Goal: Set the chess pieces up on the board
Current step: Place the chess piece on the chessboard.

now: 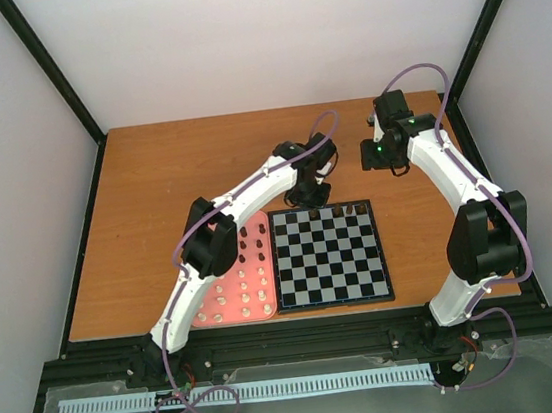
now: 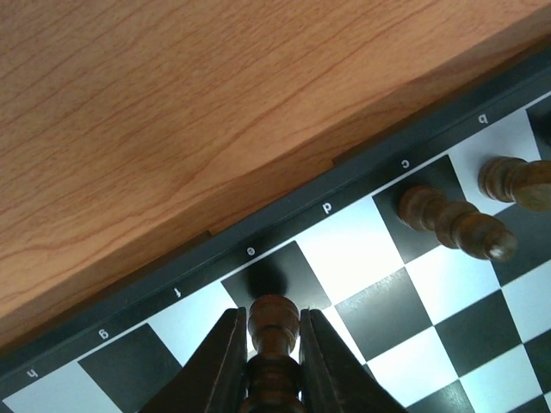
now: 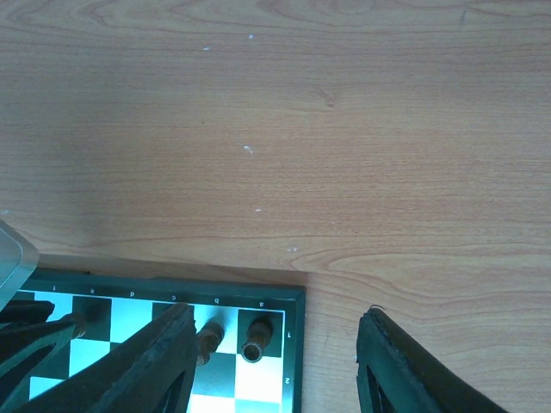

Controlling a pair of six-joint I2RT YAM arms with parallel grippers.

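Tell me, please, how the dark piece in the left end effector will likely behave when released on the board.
The dark piece looks tall and slim, so it probably tips easily if nudged. Its turned, glossy surface seems rigid and perhaps slippery in the left end effector.

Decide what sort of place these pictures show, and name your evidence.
Probably a robotics lab test cell: plain white wall panels in black metal framing enclose an orange-brown wooden table, with two white jointed robot arms bolted at its near edge.

Black and pale grey checks are covering the chessboard (image 1: 328,253), dark brown pieces (image 2: 454,222) are lining its upper edge, and a pink tray (image 1: 234,317) is lying at its left.
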